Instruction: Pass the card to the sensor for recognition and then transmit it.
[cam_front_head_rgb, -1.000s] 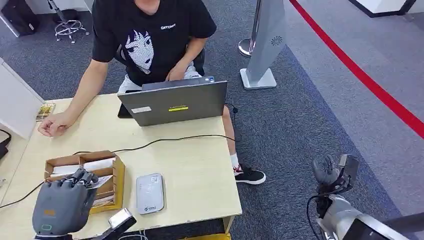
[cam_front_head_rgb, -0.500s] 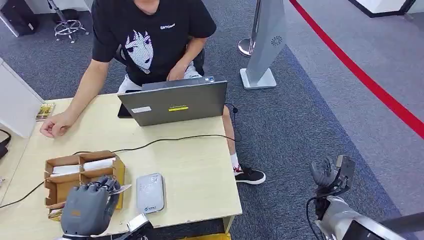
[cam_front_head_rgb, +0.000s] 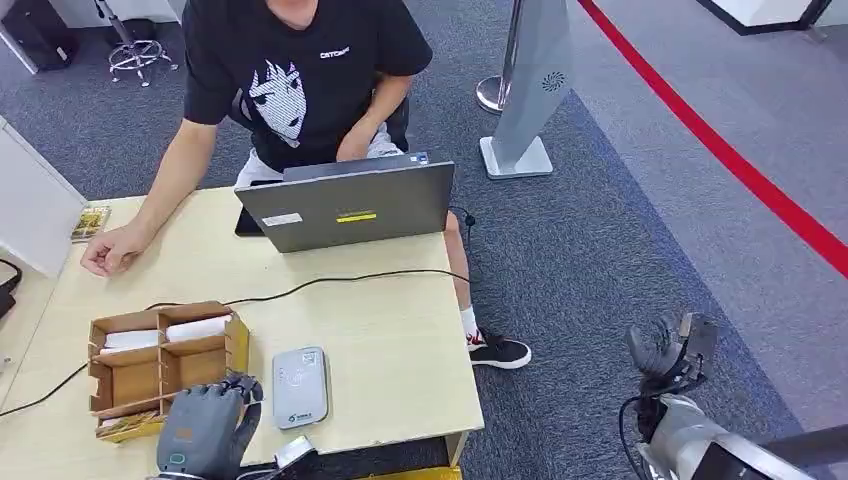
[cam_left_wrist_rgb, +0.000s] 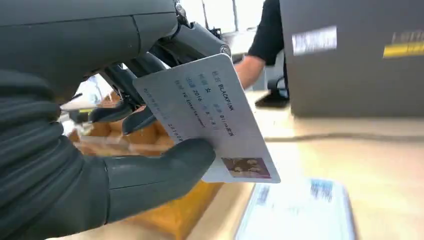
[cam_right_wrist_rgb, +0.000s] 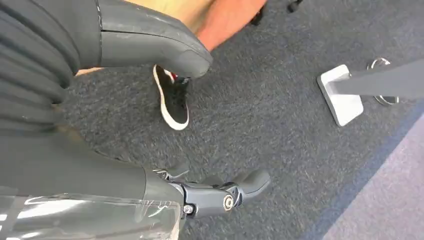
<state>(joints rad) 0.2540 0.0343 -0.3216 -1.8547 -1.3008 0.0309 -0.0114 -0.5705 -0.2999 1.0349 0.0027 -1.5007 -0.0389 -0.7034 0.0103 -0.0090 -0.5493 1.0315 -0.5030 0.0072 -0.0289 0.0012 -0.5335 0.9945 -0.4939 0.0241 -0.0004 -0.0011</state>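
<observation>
My left hand (cam_front_head_rgb: 205, 432) hovers at the table's near edge, just left of the grey card sensor (cam_front_head_rgb: 300, 386). It pinches a white ID card (cam_left_wrist_rgb: 210, 117) between thumb (cam_left_wrist_rgb: 150, 175) and fingers; the card bears printed text and a small photo. In the left wrist view the sensor (cam_left_wrist_rgb: 300, 210) lies blurred just beyond the card. The cardboard card box (cam_front_head_rgb: 160, 360) with white cards in its far slots stands beside the hand. My right hand (cam_front_head_rgb: 655, 345) hangs off to the right of the table over the carpet, its fingers (cam_right_wrist_rgb: 220, 192) apart and holding nothing.
A person in a black T-shirt (cam_front_head_rgb: 300, 70) sits across the table behind a grey laptop (cam_front_head_rgb: 345, 205), one hand (cam_front_head_rgb: 110, 248) resting on the tabletop (cam_front_head_rgb: 390, 320). A black cable (cam_front_head_rgb: 330, 282) crosses the table. A white stand base (cam_front_head_rgb: 515, 155) and red barrier belt (cam_front_head_rgb: 740, 170) lie to the right.
My left hand has drawn back from the box toward the table's near edge and shifted right toward the sensor, carrying the card. The right hand barely moved.
</observation>
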